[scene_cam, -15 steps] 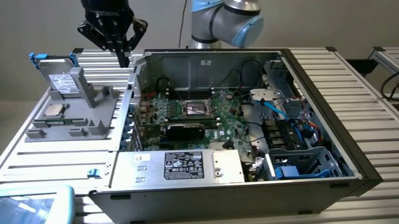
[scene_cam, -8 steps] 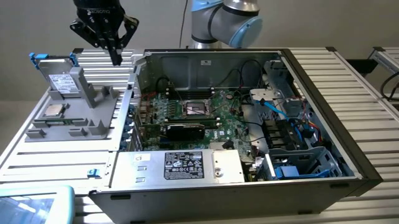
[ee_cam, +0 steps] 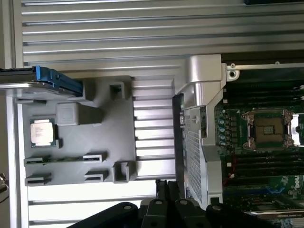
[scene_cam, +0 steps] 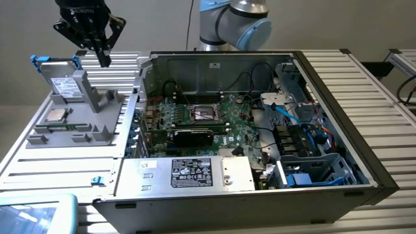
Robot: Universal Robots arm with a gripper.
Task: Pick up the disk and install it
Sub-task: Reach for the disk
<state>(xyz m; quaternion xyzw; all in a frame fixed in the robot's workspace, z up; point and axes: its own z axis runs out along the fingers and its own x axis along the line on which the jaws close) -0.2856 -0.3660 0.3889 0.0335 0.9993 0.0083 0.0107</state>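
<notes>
Above a ribbed silver metal workbench (scene_cam: 52, 165), beside an open black desktop computer case (scene_cam: 215, 63), the arm's black gripper (scene_cam: 104, 61) hangs with its fingers pressed together, gripping nothing. The disk (scene_cam: 64, 84), flat grey metal with a white label and bright blue frame, stands upright in a grey plastic fixture (scene_cam: 85, 124) nearby, untouched.
</notes>
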